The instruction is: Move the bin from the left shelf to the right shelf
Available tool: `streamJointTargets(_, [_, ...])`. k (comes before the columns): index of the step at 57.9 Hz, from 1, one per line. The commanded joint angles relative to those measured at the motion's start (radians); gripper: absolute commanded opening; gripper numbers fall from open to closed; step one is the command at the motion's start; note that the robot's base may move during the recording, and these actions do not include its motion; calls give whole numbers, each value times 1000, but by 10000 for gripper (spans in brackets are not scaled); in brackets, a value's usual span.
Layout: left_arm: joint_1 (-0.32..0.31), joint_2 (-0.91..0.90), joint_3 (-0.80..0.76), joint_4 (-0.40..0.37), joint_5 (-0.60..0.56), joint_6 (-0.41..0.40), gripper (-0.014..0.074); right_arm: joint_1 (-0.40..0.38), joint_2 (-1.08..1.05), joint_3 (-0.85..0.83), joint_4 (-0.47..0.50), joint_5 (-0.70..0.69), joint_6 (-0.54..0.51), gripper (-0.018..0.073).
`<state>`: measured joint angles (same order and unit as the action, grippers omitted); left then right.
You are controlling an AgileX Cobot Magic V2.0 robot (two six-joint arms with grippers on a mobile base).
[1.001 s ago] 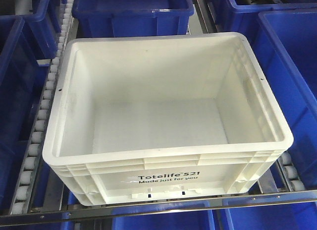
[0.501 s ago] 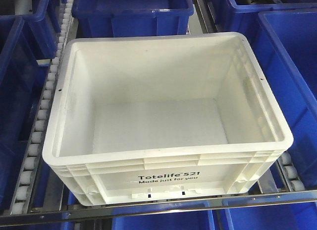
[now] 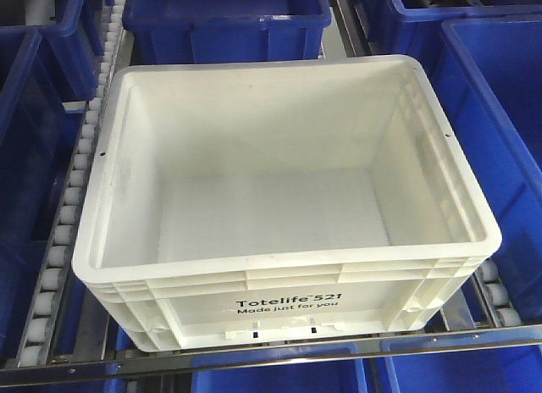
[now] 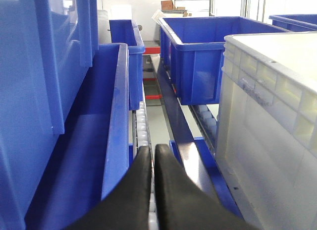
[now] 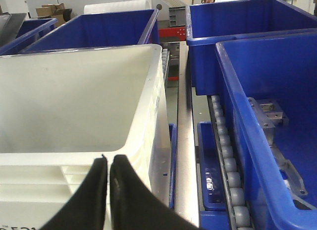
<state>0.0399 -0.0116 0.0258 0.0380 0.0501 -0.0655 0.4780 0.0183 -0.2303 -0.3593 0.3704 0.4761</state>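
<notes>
Two grippers flank the bin [image 3: 279, 207], jaws closed on nothing: our left gripper [image 4: 152, 155] low beside its left wall, over the rollers [image 4: 141, 126]; right gripper [image 5: 109, 165] at its near right corner, bin leftward, long axis across us

Dark blue bins [image 3: 227, 16] beside roller tracks [image 3: 63, 232].

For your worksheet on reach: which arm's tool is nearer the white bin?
Right. The right tool sits at the white bin front rim; the left tool is beside its wall, apart.
</notes>
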Motion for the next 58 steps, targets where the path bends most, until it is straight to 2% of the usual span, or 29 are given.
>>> streamJointTargets(1, [-2, -16, 19, 0, -71, -8, -6, -4, 11, -27, -22, -64, -4, -7])
streamJointTargets(21, [-2, -16, 19, 0, -71, -8, -6, -5, 4, -27, -23, -60, -9, -7])
streamJointTargets(25, [-2, -16, 19, 0, -71, -8, -6, -43, 1, -27, 7, -63, -58, -7])
streamJointTargets(30, [-2, -16, 19, 0, -71, -8, -6, -139, 0, -27, 90, -65, -195, -7])
streamJointTargets(39, [-2, -16, 19, 0, -71, -8, -6, -322, 0, -27, 300, -65, -519, -7])
streamJointTargets(43, [-2, -16, 19, 0, -71, -8, -6, -380, 0, -27, 395, -65, -630, -7])
streamJointTargets(46, [-2, -16, 19, 0, -71, -8, -6, -408, 0, -27, 433, -65, -675, -7])
streamJointTargets(52, [-2, -16, 19, 0, -71, -8, -6, -434, 0, -12, 420, -81, -660, -7])
streamJointTargets(58, [-2, -16, 19, 0, -71, -8, -6, -433, -1, 59, 359, -184, -569, -7])
